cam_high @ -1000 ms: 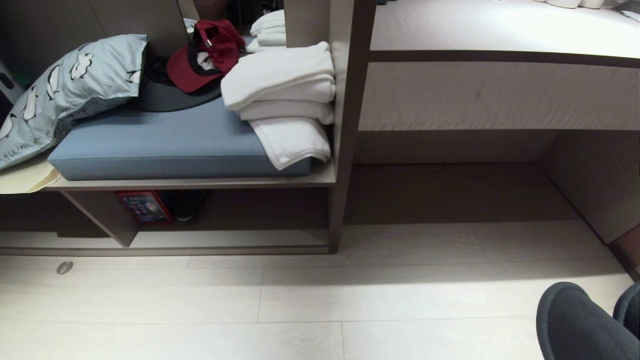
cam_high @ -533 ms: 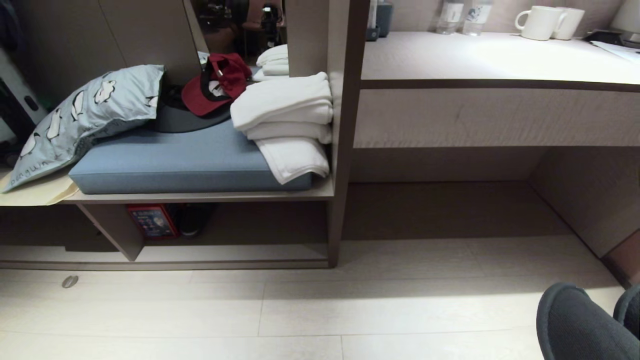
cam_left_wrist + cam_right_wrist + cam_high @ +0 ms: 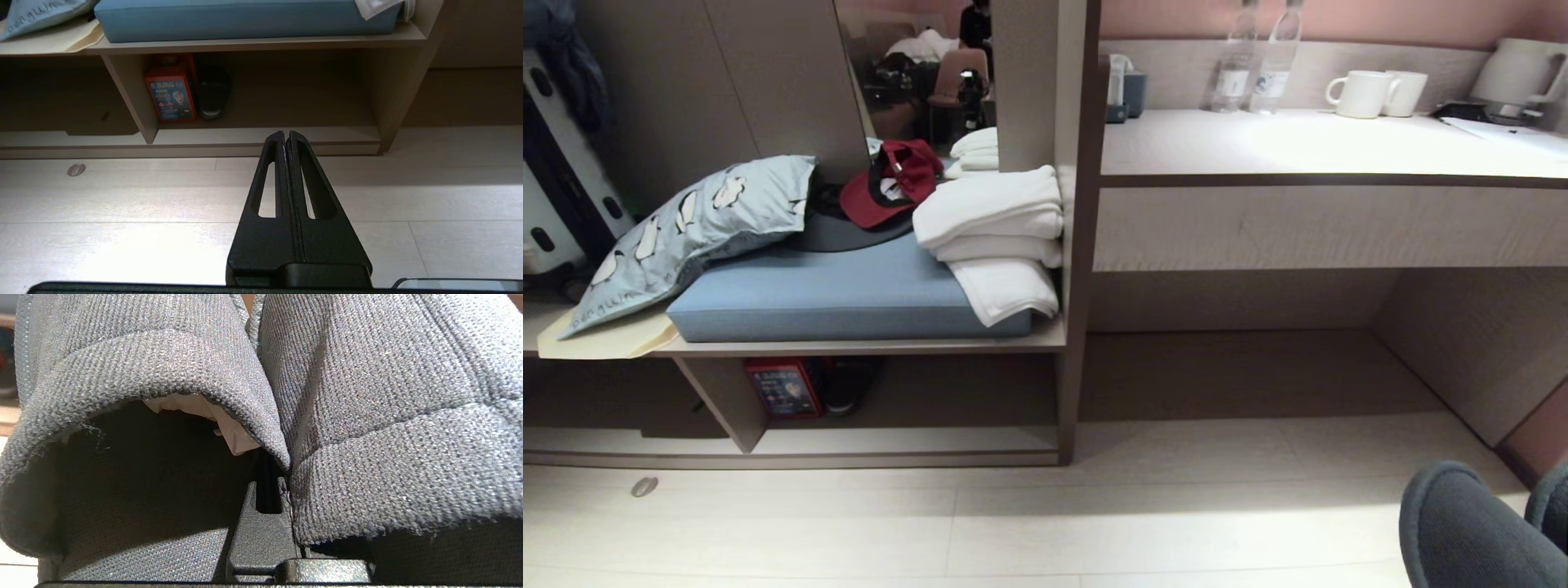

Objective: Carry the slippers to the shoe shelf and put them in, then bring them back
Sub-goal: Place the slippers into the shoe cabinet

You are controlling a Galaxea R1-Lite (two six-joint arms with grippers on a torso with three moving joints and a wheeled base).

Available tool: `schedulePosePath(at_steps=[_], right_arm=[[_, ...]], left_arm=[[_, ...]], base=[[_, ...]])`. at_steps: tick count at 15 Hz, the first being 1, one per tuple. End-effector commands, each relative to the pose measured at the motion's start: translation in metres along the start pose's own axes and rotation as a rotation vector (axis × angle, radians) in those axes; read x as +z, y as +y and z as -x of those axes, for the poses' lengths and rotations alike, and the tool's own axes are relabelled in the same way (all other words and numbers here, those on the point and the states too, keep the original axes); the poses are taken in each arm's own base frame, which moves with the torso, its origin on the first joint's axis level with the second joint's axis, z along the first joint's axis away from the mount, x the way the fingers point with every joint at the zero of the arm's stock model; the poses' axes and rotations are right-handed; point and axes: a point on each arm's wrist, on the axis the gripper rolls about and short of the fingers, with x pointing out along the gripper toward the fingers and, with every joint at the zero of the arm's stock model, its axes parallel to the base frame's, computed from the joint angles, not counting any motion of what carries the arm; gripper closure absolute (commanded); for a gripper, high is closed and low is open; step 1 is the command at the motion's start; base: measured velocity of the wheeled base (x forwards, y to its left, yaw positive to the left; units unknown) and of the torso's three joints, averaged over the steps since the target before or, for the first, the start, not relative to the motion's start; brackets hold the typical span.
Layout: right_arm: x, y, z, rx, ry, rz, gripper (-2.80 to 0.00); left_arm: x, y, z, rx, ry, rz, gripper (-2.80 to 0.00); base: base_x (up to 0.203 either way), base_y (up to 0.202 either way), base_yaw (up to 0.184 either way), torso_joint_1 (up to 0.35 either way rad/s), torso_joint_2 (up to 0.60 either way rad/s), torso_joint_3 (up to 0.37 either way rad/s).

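The pair of dark charcoal slippers (image 3: 1470,531) hangs at the lower right corner of the head view, toes pointing forward above the pale floor. In the right wrist view the slippers (image 3: 367,396) fill the picture. My right gripper (image 3: 286,486) is shut on their touching inner walls, with one finger (image 3: 263,510) inside one slipper's opening. The shoe shelf (image 3: 907,441) is the low cubby under the bench at left, with an upright divider (image 3: 719,400). My left gripper (image 3: 285,136) is shut and empty, held above the floor and pointing steeply down.
In the cubby stand a red box (image 3: 784,389) and a black shoe (image 3: 845,388). The bench holds a blue cushion (image 3: 833,298), white towels (image 3: 992,237), a pillow (image 3: 694,229) and a red cap (image 3: 890,184). At right, a desk (image 3: 1323,147) carries mugs and bottles above a recess (image 3: 1241,367).
The whole head view has slid downward as the camera lifted, bringing the desk top, mugs and bottles into sight. The slippers keep their place in the corner.
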Motion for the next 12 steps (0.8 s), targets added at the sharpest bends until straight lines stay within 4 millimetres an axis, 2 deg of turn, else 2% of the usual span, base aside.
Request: schedulePosePath(at_steps=[1, 7, 12], right_arm=[[-0.0001, 0.0000, -0.0001, 0.001, 0.002, 0.001, 0.00], [-0.0001, 0.0000, -0.0001, 0.001, 0.002, 0.001, 0.00], [-0.0001, 0.0000, -0.0001, 0.001, 0.002, 0.001, 0.00]], left_arm=[[-0.0001, 0.0000, -0.0001, 0.001, 0.002, 0.000, 0.00], [0.0004, 0.0000, 0.0000, 0.001, 0.000, -0.002, 0.00], [-0.0001, 0.0000, -0.0001, 0.001, 0.002, -0.002, 0.00]], base=[[0.000, 0.000, 0.000, -0.002, 0.00, 0.212], [0.000, 0.000, 0.000, 0.003, 0.00, 0.186], [0.000, 0.000, 0.000, -0.001, 0.00, 0.024]])
